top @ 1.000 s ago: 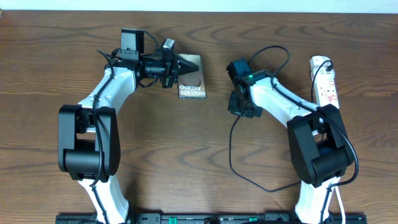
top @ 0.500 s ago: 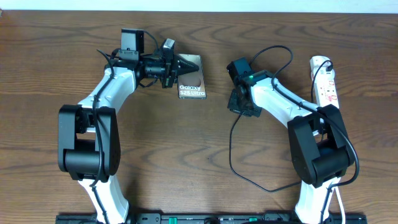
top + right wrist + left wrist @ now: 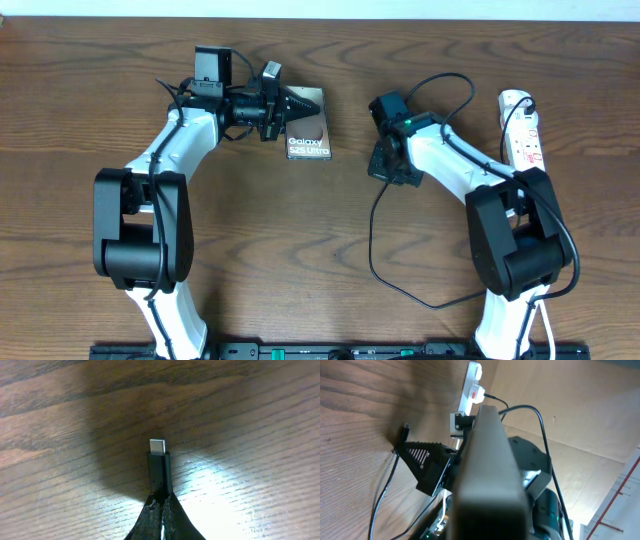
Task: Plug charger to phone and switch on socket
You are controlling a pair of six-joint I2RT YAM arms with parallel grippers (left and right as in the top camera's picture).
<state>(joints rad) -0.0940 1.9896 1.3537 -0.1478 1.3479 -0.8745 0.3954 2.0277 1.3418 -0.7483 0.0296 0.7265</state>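
The phone (image 3: 310, 135), light copper with white "Galaxy" lettering, lies at the back middle of the table. My left gripper (image 3: 297, 104) is shut on its upper left edge. In the left wrist view the phone (image 3: 487, 450) runs edge-on up the middle and hides the jaws. My right gripper (image 3: 160, 504) is shut on the charger's black connector (image 3: 159, 467), whose silver tip points away just above the wood. Overhead, the right gripper (image 3: 385, 168) stands to the right of the phone, apart from it. The charger cable (image 3: 373, 255) loops toward the front. The white socket (image 3: 523, 130) lies at the far right.
The right arm's own black cable (image 3: 445, 80) arches behind its wrist. From the left wrist view the socket (image 3: 472, 387) and the right gripper's fingers (image 3: 425, 462) show beyond the phone. The wooden table (image 3: 260, 240) shows between the arms.
The right gripper's jaws have closed on the charger connector and the wrist has shifted slightly right. The left arm and the phone have not moved.
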